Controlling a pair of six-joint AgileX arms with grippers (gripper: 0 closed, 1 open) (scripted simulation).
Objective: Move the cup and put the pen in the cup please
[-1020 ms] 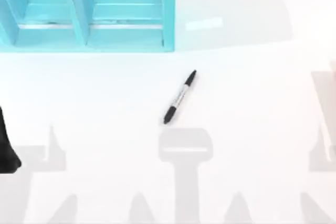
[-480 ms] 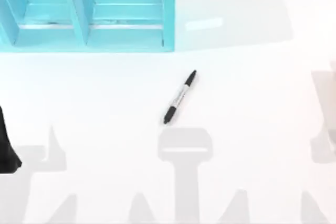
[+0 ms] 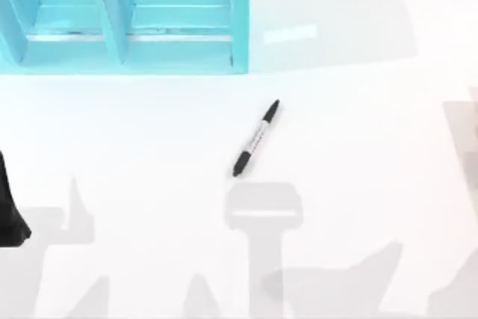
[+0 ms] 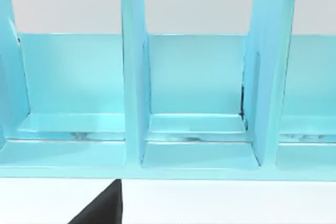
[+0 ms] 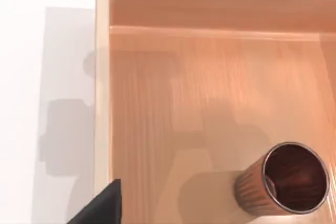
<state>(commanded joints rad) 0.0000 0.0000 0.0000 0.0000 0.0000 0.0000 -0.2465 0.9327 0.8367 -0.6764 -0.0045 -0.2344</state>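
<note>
The pen [image 3: 255, 138], a slim black marker with a grey-white barrel, lies slantwise on the white table [image 3: 351, 147] near its middle. The cup [image 5: 283, 181], copper-brown with a ribbed side and a dark inside, stands upright in a light wooden tray [image 5: 102, 103], near one wall. My right gripper [image 5: 102, 205] hovers above that tray, apart from the cup, a dark tip of it showing at the picture's edge. My left arm [image 3: 11, 207] is parked at the table's left edge, and my left gripper [image 4: 102, 209] faces the blue shelf.
A turquoise shelf unit [image 3: 123, 16] with upright dividers [image 4: 134, 77] stands at the back left of the table. The wooden tray has raised walls around the cup. White tabletop lies around the pen on all sides.
The arm's shadow at the table's lower right has spread leftward, toward the middle. The pen and the left arm have not moved.
</note>
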